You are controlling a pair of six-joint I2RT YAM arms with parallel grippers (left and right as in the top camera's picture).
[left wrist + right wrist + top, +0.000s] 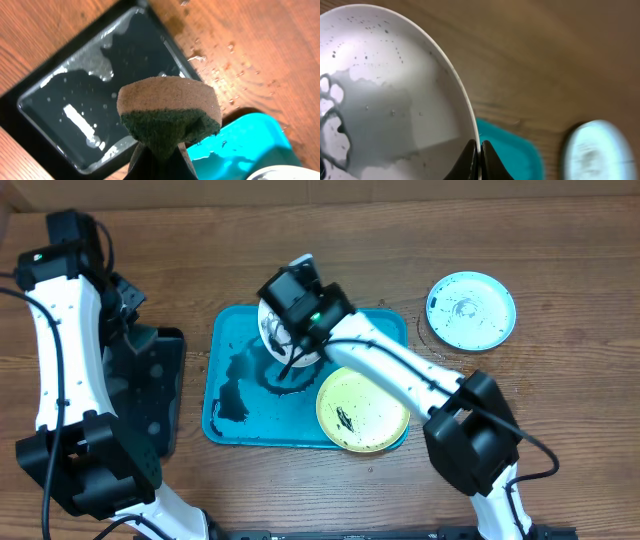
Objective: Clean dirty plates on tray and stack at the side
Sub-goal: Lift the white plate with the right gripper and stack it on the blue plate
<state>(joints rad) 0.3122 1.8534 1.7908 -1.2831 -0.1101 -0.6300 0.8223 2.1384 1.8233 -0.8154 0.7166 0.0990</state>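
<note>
Three plates sit apart: the white plate (395, 100) is tilted over the tray (300, 415), its rim pinched in the closed right gripper (480, 150). The yellow-green plate (362, 410) lies in the tray's near right corner, and the teal-rimmed plate (471, 310) rests on the counter (400, 240) beside the tray. The left gripper (160, 157) clamps a sponge (167, 105) above the wet black tray (50, 100).

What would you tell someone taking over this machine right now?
Left claw: shut on the sponge, above the wet black tray.
Right claw: shut on the rim of the white plate, held tilted over the teal tray; the plate is wet, with dark marks.
Yellow-green plate: on the teal tray, smudged.
Teal-rimmed plate: on the table beside the tray, marks showing.
Done: nothing stacked.
Left: scrub all three, then stack.
</note>
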